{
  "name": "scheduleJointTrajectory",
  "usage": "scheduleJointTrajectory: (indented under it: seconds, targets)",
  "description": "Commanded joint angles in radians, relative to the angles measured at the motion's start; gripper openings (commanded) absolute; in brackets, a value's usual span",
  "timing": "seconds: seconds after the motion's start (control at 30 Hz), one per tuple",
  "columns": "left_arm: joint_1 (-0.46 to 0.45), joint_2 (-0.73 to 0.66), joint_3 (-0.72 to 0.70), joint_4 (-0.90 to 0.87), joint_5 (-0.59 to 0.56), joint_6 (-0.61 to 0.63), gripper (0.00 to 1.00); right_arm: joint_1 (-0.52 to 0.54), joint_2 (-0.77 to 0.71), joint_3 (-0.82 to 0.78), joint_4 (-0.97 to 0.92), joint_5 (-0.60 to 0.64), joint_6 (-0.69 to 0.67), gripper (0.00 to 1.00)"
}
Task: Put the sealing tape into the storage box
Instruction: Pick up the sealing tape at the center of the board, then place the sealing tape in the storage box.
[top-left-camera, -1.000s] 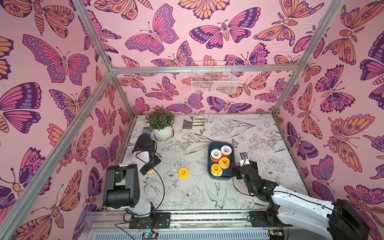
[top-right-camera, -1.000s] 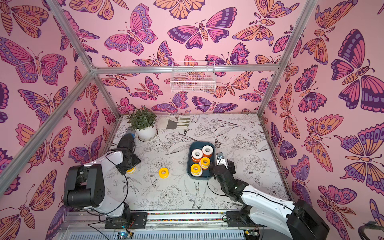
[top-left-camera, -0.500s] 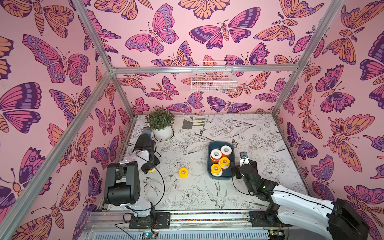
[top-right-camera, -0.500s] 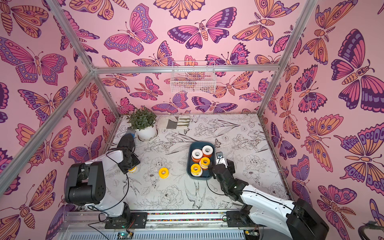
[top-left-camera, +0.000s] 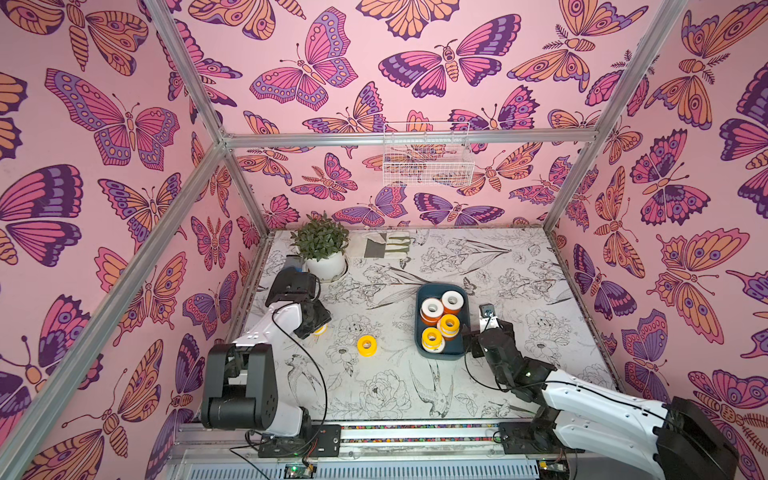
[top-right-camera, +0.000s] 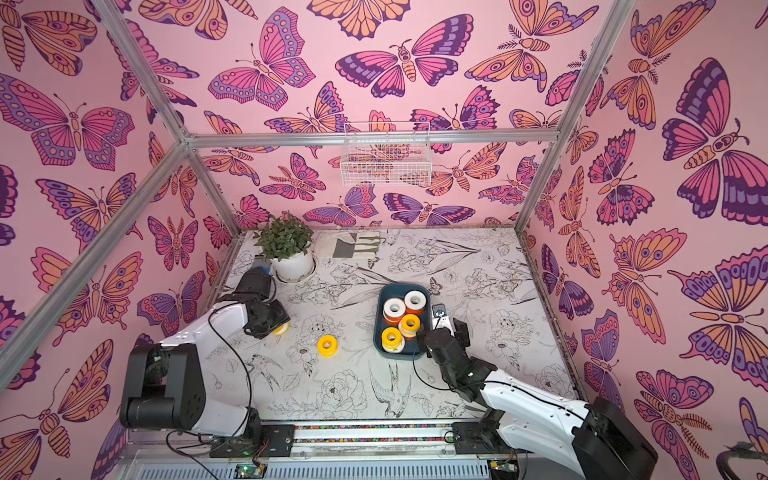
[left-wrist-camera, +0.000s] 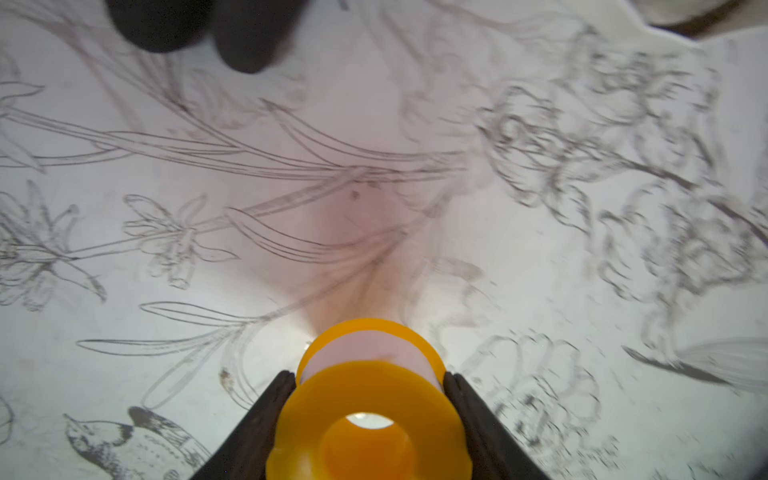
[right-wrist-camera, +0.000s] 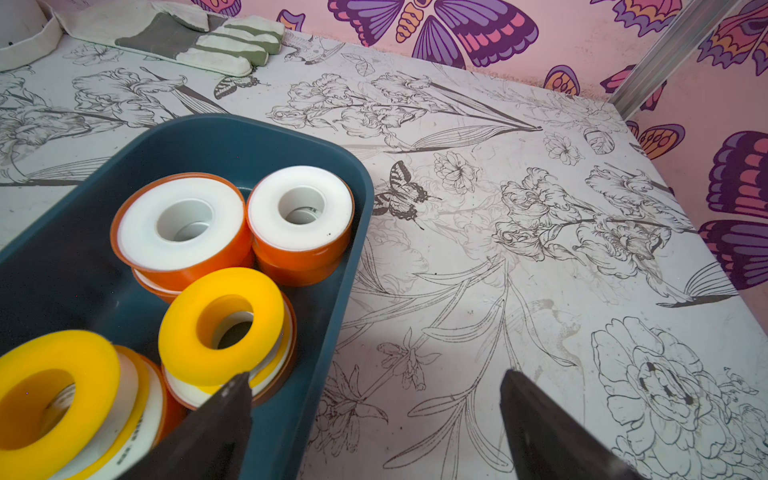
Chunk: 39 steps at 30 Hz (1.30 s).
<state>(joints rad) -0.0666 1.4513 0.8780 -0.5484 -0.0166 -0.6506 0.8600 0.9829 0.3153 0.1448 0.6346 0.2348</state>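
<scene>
My left gripper is shut on a sealing tape roll with a yellow spool, a dark finger pressed against each side. In both top views this roll peeks out under the left gripper at the table's left side. A second yellow roll lies flat and alone on the table between the arms. The dark teal storage box holds several rolls, orange and yellow. My right gripper stands open beside the box's right wall, holding nothing.
A potted plant stands at the back left, close behind the left arm. A folded glove lies by the back wall. A white wire basket hangs on the back wall. Patterned walls enclose three sides.
The left jaws have closed in onto the yellow-spool roll at the table's left. The right arm has stayed by the box with its jaws wide.
</scene>
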Motion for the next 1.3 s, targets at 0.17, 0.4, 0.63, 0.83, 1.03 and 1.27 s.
scheduleJointTrajectory:
  seconds: [0.17,0.4,0.63,0.83,1.03,1.27]
  targets:
    - [-0.242,-0.028,0.126,-0.092,0.026,-0.013,0.53,0.002,0.002,0.022,-0.013,0.031,0.013,0.96]
    - [-0.464,0.123,0.355,-0.122,0.047,-0.002,0.53,0.002,-0.006,0.016,-0.01,0.052,0.021,0.95]
    - [-0.607,0.393,0.716,-0.221,0.054,0.054,0.54,0.003,-0.035,-0.005,0.011,0.069,0.023,0.95]
    - [-0.665,0.613,0.989,-0.295,0.076,0.082,0.54,0.002,-0.035,-0.007,0.012,0.07,0.022,0.95]
    - [-0.7,0.779,1.193,-0.335,0.088,0.084,0.54,0.002,-0.032,-0.007,0.014,0.068,0.023,0.95]
    - [-0.736,0.944,1.419,-0.392,0.11,0.09,0.54,0.003,-0.029,-0.007,0.017,0.065,0.024,0.95]
